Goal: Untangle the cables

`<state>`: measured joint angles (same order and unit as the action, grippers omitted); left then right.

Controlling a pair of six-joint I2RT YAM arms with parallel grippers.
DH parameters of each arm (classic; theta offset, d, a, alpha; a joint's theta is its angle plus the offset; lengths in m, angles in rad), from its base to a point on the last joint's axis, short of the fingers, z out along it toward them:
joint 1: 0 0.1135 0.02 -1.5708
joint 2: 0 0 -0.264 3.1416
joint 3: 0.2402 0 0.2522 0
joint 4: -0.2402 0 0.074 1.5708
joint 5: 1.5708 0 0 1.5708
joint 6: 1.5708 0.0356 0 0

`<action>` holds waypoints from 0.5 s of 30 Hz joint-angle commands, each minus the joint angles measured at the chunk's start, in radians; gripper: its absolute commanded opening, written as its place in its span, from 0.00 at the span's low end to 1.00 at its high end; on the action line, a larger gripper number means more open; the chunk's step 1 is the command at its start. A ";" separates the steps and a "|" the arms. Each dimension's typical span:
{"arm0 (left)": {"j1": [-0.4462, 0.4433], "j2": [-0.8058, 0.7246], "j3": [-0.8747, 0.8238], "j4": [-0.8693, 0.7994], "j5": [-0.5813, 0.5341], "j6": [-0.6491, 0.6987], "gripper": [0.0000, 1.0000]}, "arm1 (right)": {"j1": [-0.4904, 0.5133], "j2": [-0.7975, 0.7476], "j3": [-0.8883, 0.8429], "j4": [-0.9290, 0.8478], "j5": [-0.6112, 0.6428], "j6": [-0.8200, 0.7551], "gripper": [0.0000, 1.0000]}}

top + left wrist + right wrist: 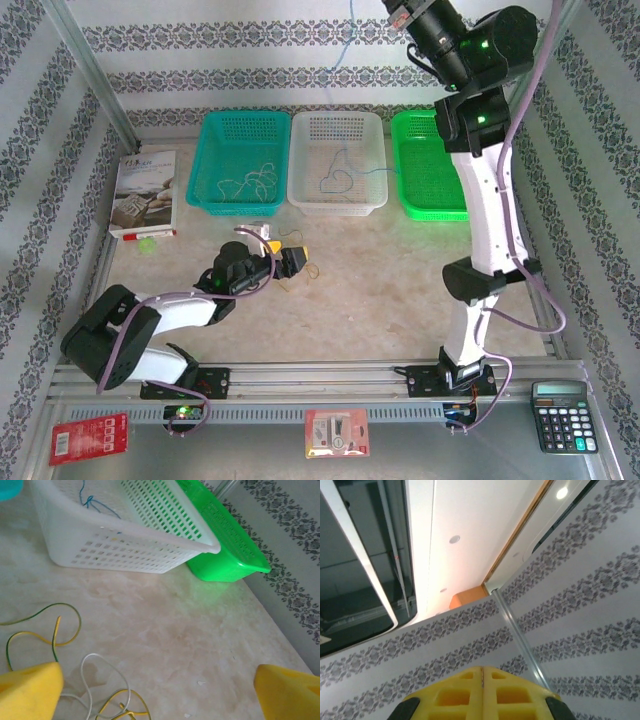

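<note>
Beside left jaws, cables (pixel 80 624) run off-frame.

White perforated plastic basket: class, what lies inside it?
A thin bluish cable loops on the floor of the white perforated plastic basket. Seen from the left wrist, its near wall covers part of that floor.
</note>
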<state>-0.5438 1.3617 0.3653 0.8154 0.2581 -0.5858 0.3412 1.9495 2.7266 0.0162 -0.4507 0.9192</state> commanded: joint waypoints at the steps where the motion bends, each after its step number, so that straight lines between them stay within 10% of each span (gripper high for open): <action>1: -0.012 -0.053 0.026 -0.055 0.003 -0.006 1.00 | -0.052 0.089 0.067 0.069 0.009 0.115 0.00; 15: -0.011 -0.241 0.042 -0.222 -0.074 -0.011 1.00 | -0.112 0.236 -0.096 0.171 -0.090 0.179 0.00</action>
<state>-0.5438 1.1469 0.3794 0.6510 0.2104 -0.5861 0.2188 2.2147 2.6961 0.1070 -0.4808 1.1015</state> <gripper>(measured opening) 0.998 0.056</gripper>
